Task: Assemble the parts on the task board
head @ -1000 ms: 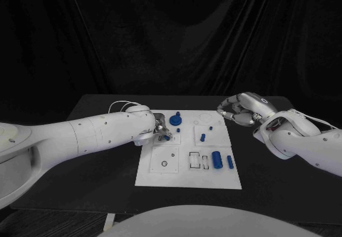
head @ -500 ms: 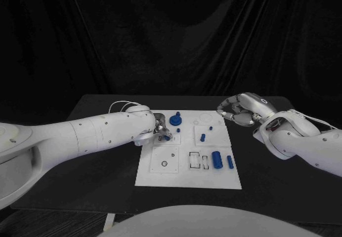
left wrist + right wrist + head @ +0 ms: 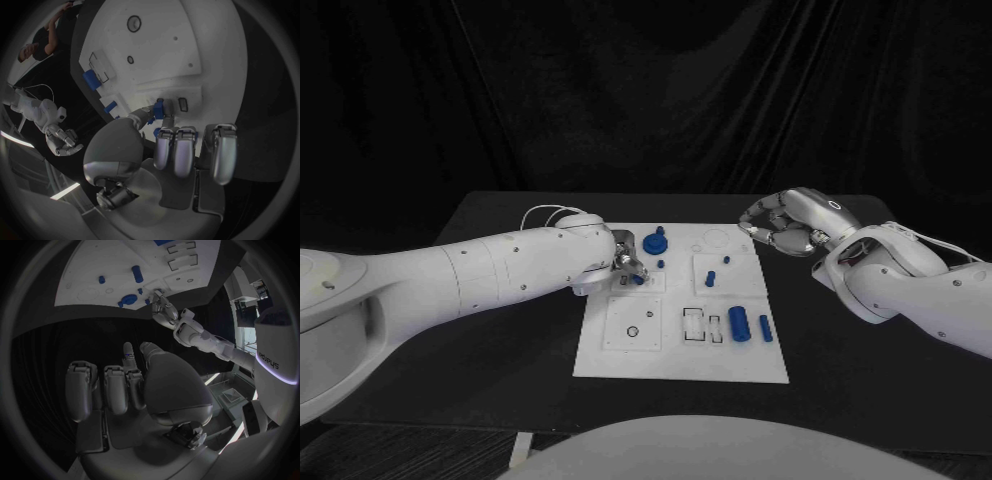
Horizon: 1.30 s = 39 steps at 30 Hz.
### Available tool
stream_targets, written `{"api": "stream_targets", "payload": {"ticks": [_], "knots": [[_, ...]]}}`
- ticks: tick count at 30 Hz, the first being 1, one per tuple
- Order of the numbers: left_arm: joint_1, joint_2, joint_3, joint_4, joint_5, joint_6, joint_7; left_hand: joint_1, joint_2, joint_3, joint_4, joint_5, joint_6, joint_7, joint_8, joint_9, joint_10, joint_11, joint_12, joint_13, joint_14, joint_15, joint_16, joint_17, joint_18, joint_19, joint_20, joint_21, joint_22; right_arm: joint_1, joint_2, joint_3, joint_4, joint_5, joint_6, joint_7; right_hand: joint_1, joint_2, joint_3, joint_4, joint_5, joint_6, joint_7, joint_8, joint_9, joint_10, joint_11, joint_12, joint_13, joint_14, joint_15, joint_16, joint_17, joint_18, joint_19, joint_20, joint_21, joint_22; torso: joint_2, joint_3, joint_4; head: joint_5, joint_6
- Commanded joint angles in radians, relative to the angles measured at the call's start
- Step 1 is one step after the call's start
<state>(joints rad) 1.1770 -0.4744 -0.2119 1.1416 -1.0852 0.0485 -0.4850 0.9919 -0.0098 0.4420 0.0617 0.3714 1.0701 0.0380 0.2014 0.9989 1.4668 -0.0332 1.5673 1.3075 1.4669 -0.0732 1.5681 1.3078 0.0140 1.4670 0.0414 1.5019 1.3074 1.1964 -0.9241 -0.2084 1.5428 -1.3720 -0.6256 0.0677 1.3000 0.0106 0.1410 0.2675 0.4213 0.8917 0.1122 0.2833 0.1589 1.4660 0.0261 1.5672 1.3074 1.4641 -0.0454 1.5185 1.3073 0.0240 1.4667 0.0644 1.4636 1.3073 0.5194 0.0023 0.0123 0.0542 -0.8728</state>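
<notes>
Head view: flat white rectangular task board (image 3: pixel 678 345) lay mid-table on the black table (image 3: pixel 502 330). The left hand (image 3: pixel 623 262) rested over the board's left upper part, fingertips at a small blue peg (image 3: pixel 638 280); whether it pinched the peg could not be told here. A round blue knob part (image 3: pixel 656 241) stood at the board's far edge, a short blue pin (image 3: pixel 711 278) near the centre, a thick blue cylinder (image 3: pixel 738 323) and a thinner blue rod (image 3: pixel 764 328) lay side by side at the right near part. The right hand (image 3: pixel 788 222) hung beside the board's far right corner, fingers curled in, holding nothing visible.

Left wrist view: left hand (image 3: pixel 164 150) pinched the small blue peg (image 3: pixel 159 108) between thumb and a fingertip, peg against the task board (image 3: pixel 206 55); other fingers lay curled side by side.

Right wrist view: right hand (image 3: pixel 128 390) with fingers folded toward the palm, nothing in them; task board (image 3: pixel 109 265) well apart, knob part (image 3: pixel 129 299) on it
</notes>
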Motion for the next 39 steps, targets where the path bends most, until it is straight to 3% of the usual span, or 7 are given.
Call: {"api": "stream_targets", "payload": {"ticks": [1, 15, 16, 18, 23, 25, 39], "knots": [[-0.005, 0.003, -0.001, 0.002, 0.003, 0.016, 0.011, 0.010, -0.001, -0.002, -0.005, 0.000, 0.002, -0.005, -0.004, 0.001, 0.104, 0.002, 0.004, 0.263, 0.104, 0.001, 0.003, 0.263, 0.012, 0.029, 0.000, -0.004, 0.206, -0.003, 0.000, 0.001, 0.000, -0.002, 0.002, -0.018, 0.008, -0.001, 0.004, 0.000, 0.005, 0.007, 0.000, -0.006, -0.001, 0.105, 0.006, 0.004, 0.263, 0.078, 0.007, -0.006, 0.124, 0.008, 0.049, 0.005, -0.006, 0.220, 0.000, 0.0001, 0.0004, -0.001, 0.000], [-0.009, 0.003, -0.001, -0.005, 0.003, 0.030, 0.006, 0.009, -0.003, -0.005, -0.004, -0.004, -0.001, -0.002, -0.007, 0.001, 0.104, 0.003, 0.004, 0.263, 0.104, 0.001, 0.003, 0.263, 0.015, 0.022, 0.000, -0.011, 0.201, -0.004, 0.001, 0.001, -0.002, -0.002, 0.005, -0.020, 0.008, -0.001, 0.006, 0.001, 0.004, 0.007, 0.001, -0.009, -0.002, 0.105, 0.006, 0.004, 0.263, 0.078, 0.007, -0.007, 0.123, 0.008, 0.049, 0.005, -0.007, 0.220, 0.000, 0.0002, 0.0004, 0.001, 0.000], [-0.010, 0.003, -0.001, -0.004, 0.003, 0.031, 0.006, 0.006, -0.004, -0.010, 0.000, -0.017, -0.003, -0.001, -0.010, 0.001, 0.104, 0.005, 0.004, 0.263, 0.104, 0.002, 0.003, 0.263, 0.015, 0.022, 0.001, -0.013, 0.201, -0.004, 0.001, 0.001, -0.002, -0.002, 0.006, -0.020, 0.008, -0.001, 0.006, 0.001, 0.004, 0.007, 0.001, -0.009, -0.002, 0.105, 0.006, 0.004, 0.263, 0.078, 0.007, -0.007, 0.123, 0.008, 0.049, 0.005, -0.007, 0.220, 0.000, 0.0003, 0.0005, 0.001, 0.000], [-0.011, 0.003, -0.001, -0.004, 0.003, 0.033, 0.005, -0.017, -0.005, -0.036, 0.027, -0.122, -0.010, 0.003, -0.021, 0.000, 0.104, 0.010, 0.004, 0.263, 0.104, 0.006, 0.003, 0.263, 0.015, 0.019, 0.005, -0.017, 0.199, -0.004, 0.001, 0.001, -0.002, -0.002, 0.007, -0.021, 0.008, -0.001, 0.006, 0.001, 0.004, 0.007, 0.001, -0.009, -0.002, 0.105, 0.006, 0.004, 0.263, 0.078, 0.007, -0.007, 0.123, 0.008, 0.049, 0.005, -0.007, 0.220, 0.000, 0.0002, 0.0003, 0.001, 0.000], [-0.013, 0.003, -0.001, -0.003, 0.003, 0.036, 0.000, -0.077, -0.023, -0.145, 0.099, -0.275, -0.024, 0.019, -0.043, -0.002, 0.104, 0.023, 0.004, 0.263, 0.104, 0.019, 0.003, 0.263, 0.018, 0.012, 0.016, -0.027, 0.196, -0.004, 0.002, 0.001, -0.003, -0.002, 0.008, -0.022, 0.008, -0.001, 0.006, 0.001, 0.004, 0.007, 0.001, -0.010, -0.002, 0.105, 0.006, 0.004, 0.263, 0.078, 0.007, -0.007, 0.122, 0.008, 0.049, 0.005, -0.007, 0.220, 0.000, -0.0002, 0.0005, 0.002, 0.000], [-0.014, 0.003, -0.001, -0.003, 0.002, 0.037, -0.002, -0.088, -0.025, -0.174, 0.116, -0.304, -0.025, 0.021, -0.047, -0.001, 0.104, 0.025, 0.004, 0.263, 0.104, 0.020, 0.003, 0.263, 0.019, 0.010, 0.018, -0.030, 0.194, -0.004, 0.002, 0.001, -0.003, -0.002, 0.008, -0.023, 0.008, -0.001, 0.006, 0.001, 0.004, 0.007, 0.001, -0.010, -0.002, 0.105, 0.006, 0.004, 0.263, 0.078, 0.007, -0.007, 0.122, 0.008, 0.049, 0.005, -0.007, 0.220, 0.000, -0.0003, 0.0002, 0.002, 0.000], [-0.016, 0.002, -0.001, -0.006, 0.002, 0.038, -0.015, -0.124, -0.020, -0.264, 0.179, -0.321, -0.040, 0.028, -0.052, 0.014, 0.104, 0.032, 0.004, 0.263, 0.104, 0.026, 0.003, 0.263, 0.024, -0.003, 0.023, -0.049, 0.187, -0.004, 0.000, 0.001, -0.002, -0.002, 0.010, -0.022, 0.008, -0.001, 0.006, 0.001, 0.004, 0.007, 0.001, -0.010, -0.002, 0.105, 0.006, 0.004, 0.263, 0.078, 0.007, -0.007, 0.122, 0.008, 0.049, 0.005, -0.007, 0.220, 0.000, -0.0002, -0.0006, 0.001, 0.000]]}}
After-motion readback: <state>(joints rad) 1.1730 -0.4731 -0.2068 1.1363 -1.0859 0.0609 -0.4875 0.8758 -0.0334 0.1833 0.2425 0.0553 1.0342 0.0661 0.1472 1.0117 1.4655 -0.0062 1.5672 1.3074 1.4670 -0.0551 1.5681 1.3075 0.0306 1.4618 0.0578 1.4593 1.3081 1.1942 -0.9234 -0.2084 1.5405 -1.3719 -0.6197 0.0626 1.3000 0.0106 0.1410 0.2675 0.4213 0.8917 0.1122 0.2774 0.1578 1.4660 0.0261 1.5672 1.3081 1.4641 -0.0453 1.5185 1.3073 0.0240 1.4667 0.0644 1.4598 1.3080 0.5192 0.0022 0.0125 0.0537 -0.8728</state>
